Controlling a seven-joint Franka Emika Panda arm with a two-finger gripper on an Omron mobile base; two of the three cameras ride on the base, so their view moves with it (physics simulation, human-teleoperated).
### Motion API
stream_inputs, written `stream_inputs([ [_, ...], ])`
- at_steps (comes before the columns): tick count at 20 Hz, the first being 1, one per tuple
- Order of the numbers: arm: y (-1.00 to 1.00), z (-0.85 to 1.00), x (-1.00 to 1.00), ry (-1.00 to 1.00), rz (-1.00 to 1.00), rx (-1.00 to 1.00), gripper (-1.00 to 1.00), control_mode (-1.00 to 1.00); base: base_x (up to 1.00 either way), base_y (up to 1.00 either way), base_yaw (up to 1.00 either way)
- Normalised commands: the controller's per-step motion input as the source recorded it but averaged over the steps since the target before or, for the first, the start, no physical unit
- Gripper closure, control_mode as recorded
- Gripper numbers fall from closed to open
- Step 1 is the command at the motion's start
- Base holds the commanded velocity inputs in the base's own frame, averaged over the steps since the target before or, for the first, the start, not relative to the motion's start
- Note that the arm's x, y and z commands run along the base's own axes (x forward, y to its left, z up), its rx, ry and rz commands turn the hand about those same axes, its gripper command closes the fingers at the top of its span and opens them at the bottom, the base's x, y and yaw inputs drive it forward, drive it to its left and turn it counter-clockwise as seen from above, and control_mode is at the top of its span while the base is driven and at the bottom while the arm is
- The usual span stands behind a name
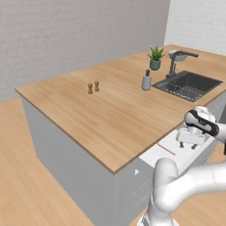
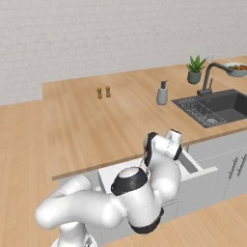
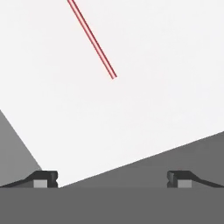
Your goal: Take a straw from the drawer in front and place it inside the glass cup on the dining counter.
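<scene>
Hovering: your gripper (image 3: 112, 181) hangs above the open drawer (image 1: 152, 155), pointing down into its white interior.
Jaws: you have them spread wide with nothing between them; in the hand view one fingertip (image 3: 43, 179) stands at the lower left and the other at the lower right, well apart.
Straw: you see the thin red straw (image 3: 92, 38) lying flat on the drawer floor, running from the top edge of the hand view down to about its middle. Its near end lies ahead of the fingertips and clear of them. In the left base view it shows as a short red line (image 1: 166, 148) on the white floor, just beside the hand.
Drawer: pulled out from under the edge of the dining counter (image 1: 101, 114); in the right base view you see its white interior (image 2: 112, 174) partly hidden behind the arm.
Dining counter: light-wood top carrying two small brown shakers (image 1: 93, 87) side by side near the middle, a grey soap dispenser (image 1: 146, 80) just beside the dark sink (image 1: 189, 85), a dark tap (image 1: 178, 59) behind the sink, and a small potted plant (image 1: 155, 58) near the far edge.
Bowl: a grey-white fruit bowl (image 2: 236, 68) sits at the far right of the counter, behind the tap.
Glass cup: you cannot make it out in these views.
</scene>
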Motion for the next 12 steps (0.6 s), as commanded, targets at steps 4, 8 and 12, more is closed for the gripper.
stream_inputs([
  [4,0.00,-0.63,-0.44,0.00,0.06,0.00,-1.00,-1.00,0.00,0.00,0.00],
  [8,0.00,-0.35,-0.72,0.00,0.00,0.00,-1.00,-1.00,0.00,0.00,0.00],
  [12,-0.05,-0.05,-0.90,0.00,0.01,0.00,-1.00,-1.00,0.00,0.00,0.00],
])
